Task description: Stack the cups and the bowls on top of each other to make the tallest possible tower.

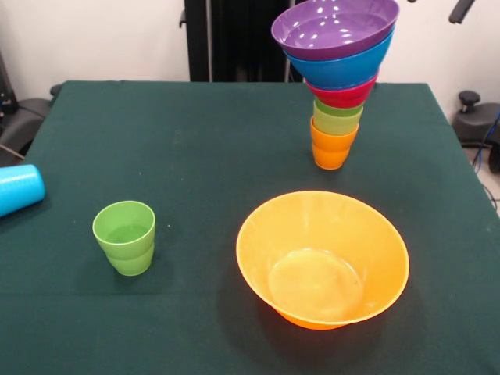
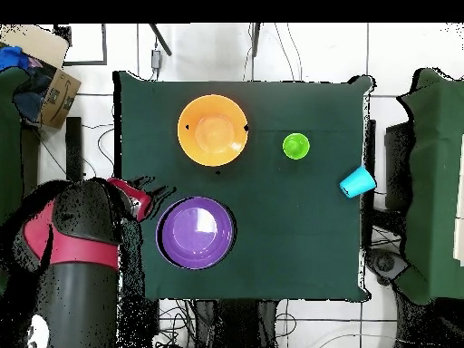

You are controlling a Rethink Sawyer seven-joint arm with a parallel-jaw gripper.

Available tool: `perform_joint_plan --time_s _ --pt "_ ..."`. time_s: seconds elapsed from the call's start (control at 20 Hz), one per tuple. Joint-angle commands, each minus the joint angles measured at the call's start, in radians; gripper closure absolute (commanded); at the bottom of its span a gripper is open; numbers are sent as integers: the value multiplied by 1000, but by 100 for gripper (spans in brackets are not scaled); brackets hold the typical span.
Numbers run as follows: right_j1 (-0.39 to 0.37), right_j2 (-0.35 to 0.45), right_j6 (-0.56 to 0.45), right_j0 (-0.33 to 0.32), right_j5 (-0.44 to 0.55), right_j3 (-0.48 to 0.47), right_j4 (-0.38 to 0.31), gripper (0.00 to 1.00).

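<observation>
Built small end down on the bench (image 1: 195,141): a tower (image 1: 337,86) with an orange cup (image 1: 332,148) at the foot, lime green cups (image 1: 337,117) nested in it, then a red bowl (image 1: 344,95), a blue bowl (image 1: 344,69) and a wide purple bowl (image 1: 336,27) on top, widening upward, so likely top-heavy, yet upright. Left loose: a large orange bowl (image 1: 322,258), upright in front of the tower, probably kept for last as the widest piece; a green stepped cup (image 1: 125,237), upright and well apart; a light blue cup (image 1: 17,187), tipped on its side at the bench's edge. Parked beside the tower in the overhead view, touching nothing: the arm (image 2: 82,245), with the hand (image 2: 138,198) wide open.
</observation>
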Motion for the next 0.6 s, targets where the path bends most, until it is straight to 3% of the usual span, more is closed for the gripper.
perform_joint_plan --time_s 0.05,0.6 --pt "22 120 -122 -36 18 -13 13 0" --pt "8 113 -57 -28 -54 24 -8 0"
